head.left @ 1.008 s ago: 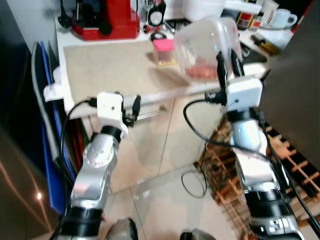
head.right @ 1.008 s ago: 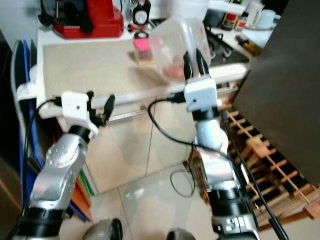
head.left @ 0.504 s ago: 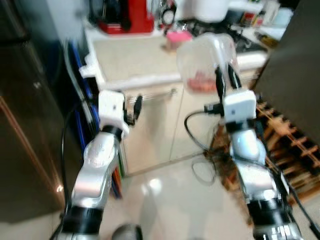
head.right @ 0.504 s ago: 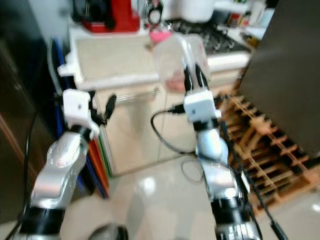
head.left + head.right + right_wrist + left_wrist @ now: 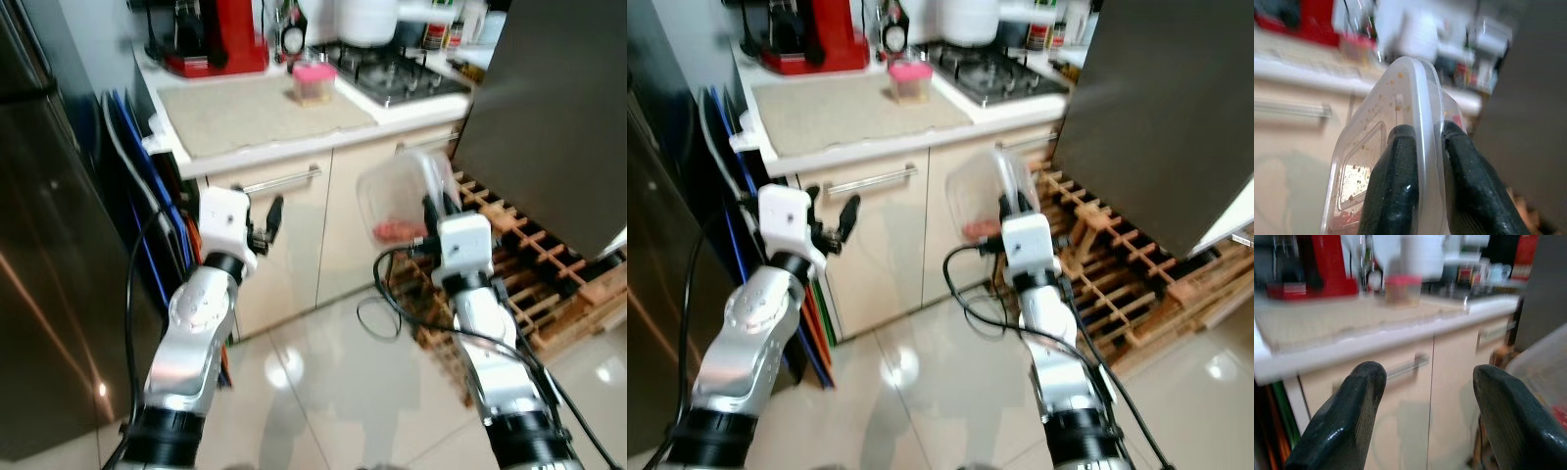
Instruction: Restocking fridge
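In the left eye view, a clear tub (image 5: 404, 204) with red food is held up before the cupboards by the right gripper (image 5: 438, 212).

In the left wrist view, the left gripper (image 5: 1426, 396) is spread wide, nothing held.

In the right wrist view, the tub's rim is pinched by 2 fingers (image 5: 1396, 193).

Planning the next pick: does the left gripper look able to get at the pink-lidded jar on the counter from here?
Probably not yet. The open left gripper hangs below the counter edge, and the pink-lidded jar stands far back on top.
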You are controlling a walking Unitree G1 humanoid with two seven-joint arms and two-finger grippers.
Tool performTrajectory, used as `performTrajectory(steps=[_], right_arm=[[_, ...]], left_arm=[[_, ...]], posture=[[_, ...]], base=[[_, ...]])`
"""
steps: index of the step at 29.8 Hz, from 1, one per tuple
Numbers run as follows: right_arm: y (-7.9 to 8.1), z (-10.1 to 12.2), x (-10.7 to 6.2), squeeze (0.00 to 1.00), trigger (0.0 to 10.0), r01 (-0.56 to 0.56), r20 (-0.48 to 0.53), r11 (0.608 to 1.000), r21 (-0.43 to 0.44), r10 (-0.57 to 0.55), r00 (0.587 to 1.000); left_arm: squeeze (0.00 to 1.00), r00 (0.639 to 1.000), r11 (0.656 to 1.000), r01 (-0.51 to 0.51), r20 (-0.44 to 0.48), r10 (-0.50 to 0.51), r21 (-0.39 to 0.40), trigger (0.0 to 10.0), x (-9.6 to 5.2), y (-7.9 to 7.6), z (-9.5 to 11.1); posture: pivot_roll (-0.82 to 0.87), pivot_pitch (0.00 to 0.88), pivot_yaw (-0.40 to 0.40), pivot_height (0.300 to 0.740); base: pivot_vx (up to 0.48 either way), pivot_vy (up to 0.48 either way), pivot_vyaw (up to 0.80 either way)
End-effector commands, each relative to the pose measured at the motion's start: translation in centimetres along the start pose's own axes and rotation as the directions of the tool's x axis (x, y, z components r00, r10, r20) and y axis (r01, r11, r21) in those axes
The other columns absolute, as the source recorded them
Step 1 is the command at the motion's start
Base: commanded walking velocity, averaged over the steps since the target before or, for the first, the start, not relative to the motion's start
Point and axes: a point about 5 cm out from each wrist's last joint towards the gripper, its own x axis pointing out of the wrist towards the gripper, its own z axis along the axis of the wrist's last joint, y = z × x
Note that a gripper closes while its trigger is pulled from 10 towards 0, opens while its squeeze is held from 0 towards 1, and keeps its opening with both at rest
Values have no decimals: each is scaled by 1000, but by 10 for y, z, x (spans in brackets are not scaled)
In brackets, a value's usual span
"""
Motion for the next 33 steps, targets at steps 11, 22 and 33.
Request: performTrajectory(steps=[11,22,33], right_arm=[[-25,-16,-41,82,0,39,-113,985,171,-20,993],[-13,-20,-62,200,0,-91,-169,940,328,153,974],[-11,-18,-43,196,0,-62,-168,943,327,122,978]], left_arm=[[0,988,997,-77,-133,75,-17,10000,-42,37,-46],[0,997,997,15,-71,-20,-81,10000,-46,19,-36],[0,998,999,-5,-67,2,-46,10000,-33,15,-30]], posture=[[6,12,-24,740],[-3,11,-25,740],[-8,9,-29,740]], base=[[0,0,0],[0,0,0],[0,0,0]])
